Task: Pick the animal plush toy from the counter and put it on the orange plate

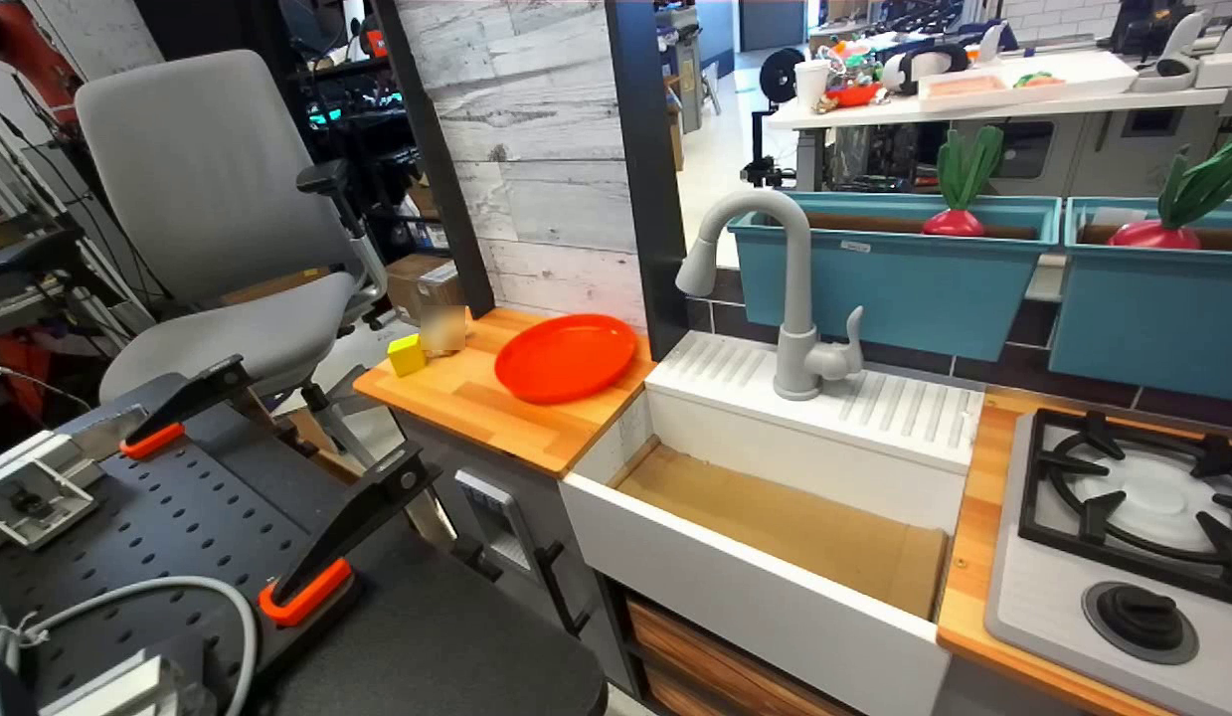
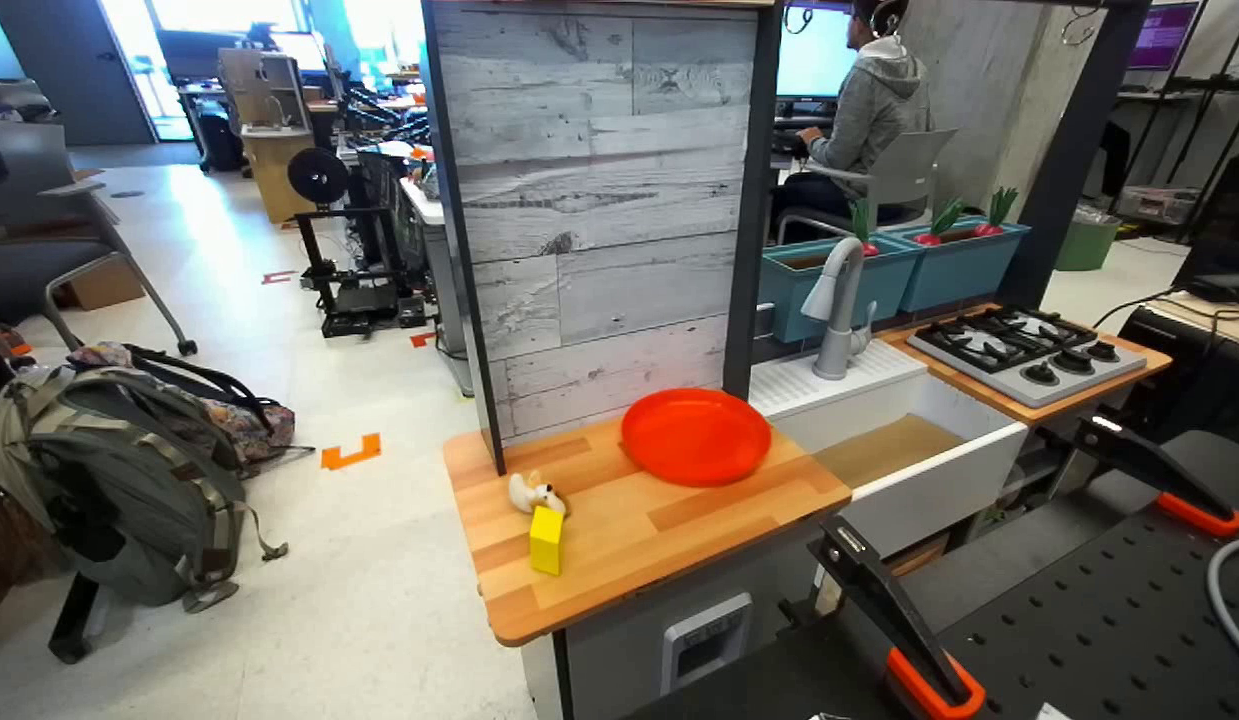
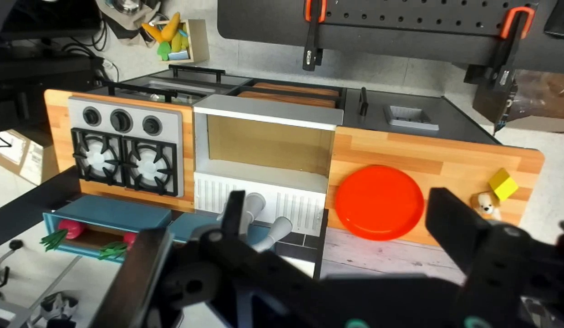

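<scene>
The animal plush toy is small, white and tan with a dark nose. It sits on the wooden counter [image 2: 619, 535] beside a yellow block, in an exterior view [image 2: 532, 492] and at the right of the wrist view [image 3: 485, 204]; in an exterior view [image 1: 443, 330] it is blurred. The orange plate lies flat and bare on the same counter [image 1: 476, 413] in both exterior views [image 1: 566, 358] [image 2: 696, 437] and in the wrist view [image 3: 379, 202]. My gripper [image 3: 339, 193] is open and empty, high above the counter, and out of the exterior views. The toy lies beyond its right finger.
The yellow block [image 2: 546, 540] is close against the toy. A grey-white plank wall [image 2: 599, 220] rises behind the plate. The sink [image 1: 755, 557] with a tall grey faucet [image 1: 796, 288] adjoins the counter, then the stove [image 3: 127, 146]. Blue planters [image 1: 894, 278] hang behind.
</scene>
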Robot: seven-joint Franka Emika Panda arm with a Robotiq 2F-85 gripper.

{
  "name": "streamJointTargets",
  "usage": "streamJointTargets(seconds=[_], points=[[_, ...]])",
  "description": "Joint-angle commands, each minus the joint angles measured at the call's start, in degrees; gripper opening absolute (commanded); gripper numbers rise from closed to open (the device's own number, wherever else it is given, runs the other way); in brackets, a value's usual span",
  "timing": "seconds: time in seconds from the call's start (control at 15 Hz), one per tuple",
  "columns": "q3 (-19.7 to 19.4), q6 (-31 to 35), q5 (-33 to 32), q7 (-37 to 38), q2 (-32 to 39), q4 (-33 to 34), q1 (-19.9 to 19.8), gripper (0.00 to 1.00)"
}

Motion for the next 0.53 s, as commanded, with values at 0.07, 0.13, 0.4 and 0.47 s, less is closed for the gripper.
streamJointTargets(seconds=[0.07,0.13,0.4,0.47], points=[[-0.34,2.62,-0.36,2.64,4.7,0.61,2.04,1.0],[-0.32,4.16,-0.08,2.58,6.06,0.5,2.54,1.0],[0.83,14.4,0.92,2.08,15.48,0.17,5.65,1.0],[1.26,17.16,1.1,2.1,18.19,0.23,6.39,1.0]])
